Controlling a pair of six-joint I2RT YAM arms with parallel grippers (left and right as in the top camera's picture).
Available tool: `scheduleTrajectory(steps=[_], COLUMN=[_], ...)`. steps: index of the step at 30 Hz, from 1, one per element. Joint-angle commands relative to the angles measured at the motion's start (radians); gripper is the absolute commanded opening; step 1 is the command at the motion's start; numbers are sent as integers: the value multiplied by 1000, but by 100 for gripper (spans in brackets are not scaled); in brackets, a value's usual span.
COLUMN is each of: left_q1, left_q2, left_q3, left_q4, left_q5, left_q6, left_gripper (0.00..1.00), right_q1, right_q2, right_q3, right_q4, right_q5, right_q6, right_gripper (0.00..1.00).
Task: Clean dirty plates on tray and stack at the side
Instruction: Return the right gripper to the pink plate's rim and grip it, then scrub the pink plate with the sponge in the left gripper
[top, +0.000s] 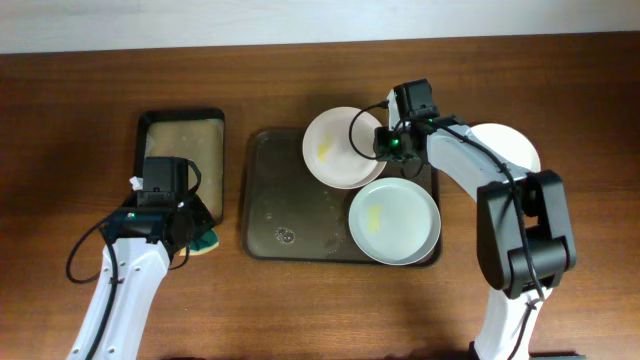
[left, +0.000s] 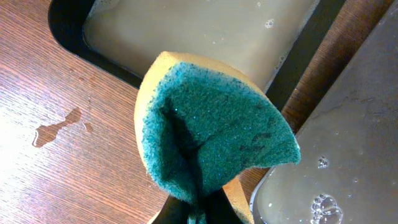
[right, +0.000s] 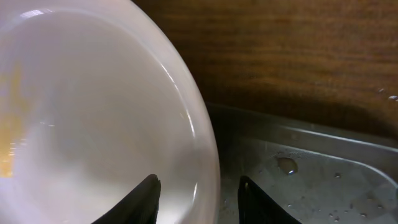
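Note:
The dark brown tray (top: 270, 215) holds two white plates. One plate (top: 335, 150) with a yellow smear lies at its far edge, and another smeared plate (top: 395, 222) lies at its front right. A third white plate (top: 515, 145) lies on the table right of the tray, partly hidden by my right arm. My right gripper (top: 385, 143) is open with its fingers astride the far plate's right rim (right: 202, 134). My left gripper (top: 195, 235) is shut on a yellow and green sponge (left: 211, 134), at the black tray's front edge.
A smaller black tray (top: 182, 135) with beige soapy water stands left of the brown tray. A small water puddle (left: 56, 127) lies on the wooden table. Water drops and bubbles (left: 326, 202) sit on the brown tray's floor.

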Motion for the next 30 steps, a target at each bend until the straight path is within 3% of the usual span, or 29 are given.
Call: scheduleTrajectory(steps=[1, 3, 4, 18, 24, 30], left_q1=[6, 6, 6, 5, -22, -113], left_q2=[-14, -14, -14, -12, -12, -6], left_q3=[18, 17, 18, 17, 18, 17], left_q4=[6, 6, 6, 20, 90, 184], left_q5=[3, 3, 3, 49, 190, 213], left_q6=[20, 20, 20, 20, 96, 95], left_gripper=[0, 0, 0, 0, 0, 0], right_q1=[10, 25, 31, 205, 214, 222], right_q2=[21, 21, 21, 21, 21, 21], right_q3=[6, 6, 6, 6, 6, 6], right_q4=[-11, -14, -14, -153, -278, -349], right_q5=[-4, -16, -28, -127, -131, -168], right_q6=[12, 12, 12, 11, 11, -141], right_gripper=[36, 21, 19, 18, 22, 22])
